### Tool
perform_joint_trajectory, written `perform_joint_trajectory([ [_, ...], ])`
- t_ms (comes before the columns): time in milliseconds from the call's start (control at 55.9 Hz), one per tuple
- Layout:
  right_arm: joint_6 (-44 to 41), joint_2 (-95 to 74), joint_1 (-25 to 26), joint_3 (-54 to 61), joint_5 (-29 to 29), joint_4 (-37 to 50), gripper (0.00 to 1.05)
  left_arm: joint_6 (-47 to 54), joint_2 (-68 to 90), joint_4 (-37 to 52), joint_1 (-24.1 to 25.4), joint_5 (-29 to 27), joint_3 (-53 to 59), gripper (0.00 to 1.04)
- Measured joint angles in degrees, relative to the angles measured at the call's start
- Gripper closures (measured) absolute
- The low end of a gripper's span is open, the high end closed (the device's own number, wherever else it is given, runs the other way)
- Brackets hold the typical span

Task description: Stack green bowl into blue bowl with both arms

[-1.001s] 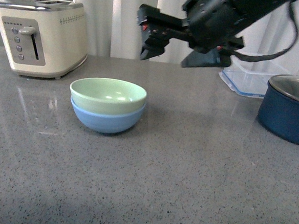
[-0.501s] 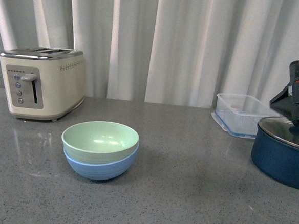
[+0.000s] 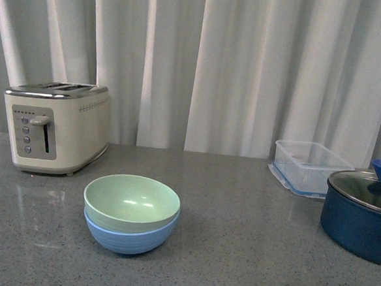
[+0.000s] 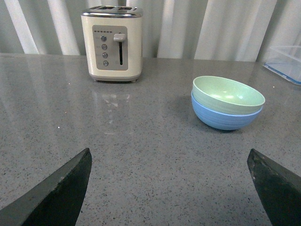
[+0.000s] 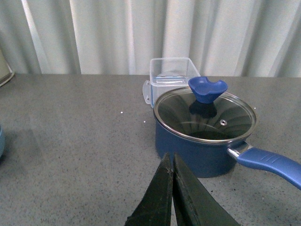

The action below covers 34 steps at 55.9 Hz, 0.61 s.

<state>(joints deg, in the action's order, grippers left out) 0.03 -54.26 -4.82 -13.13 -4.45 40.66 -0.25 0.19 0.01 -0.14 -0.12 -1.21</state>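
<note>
The pale green bowl (image 3: 131, 204) sits nested inside the light blue bowl (image 3: 130, 237) on the grey counter, left of centre in the front view. Both also show in the left wrist view, green bowl (image 4: 228, 94) inside blue bowl (image 4: 225, 117). My left gripper (image 4: 169, 162) is open and empty, its fingers wide apart, well short of the bowls. My right gripper (image 5: 171, 162) is shut and empty, in front of the navy pot. Neither arm shows in the front view.
A cream toaster (image 3: 55, 127) stands at the back left. A clear plastic container (image 3: 308, 166) and a dark navy pot with glass lid (image 3: 362, 214) stand at the right. White curtains hang behind the counter.
The right arm has pulled back out of the front view, from the top centre to the right and out of frame. The camera view has shifted upward. The bowls stay stacked.
</note>
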Motion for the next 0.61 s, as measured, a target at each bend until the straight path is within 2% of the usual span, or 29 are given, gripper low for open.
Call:
perform_joint_trajectory([
  [54, 0.0, 1.6, 0.6, 1.3, 0.5, -0.1, 1.04, 0.0, 0.0, 0.0, 0.0, 0.0, 0.0, 0.07],
  [107, 0.0, 3.2, 2.7, 2.5, 3.5, -0.6, 1.04, 0.0, 0.0, 0.0, 0.0, 0.0, 0.0, 0.07],
  [215, 0.0, 6.3, 4.6, 4.7, 3.9, -1.7, 1.04, 0.0, 0.0, 0.0, 0.0, 0.0, 0.0, 0.07],
  [608, 0.0, 17.8, 4.7, 9.5, 4.3, -8.3, 1.04, 0.0, 0.0, 0.0, 0.0, 0.0, 0.0, 0.07],
])
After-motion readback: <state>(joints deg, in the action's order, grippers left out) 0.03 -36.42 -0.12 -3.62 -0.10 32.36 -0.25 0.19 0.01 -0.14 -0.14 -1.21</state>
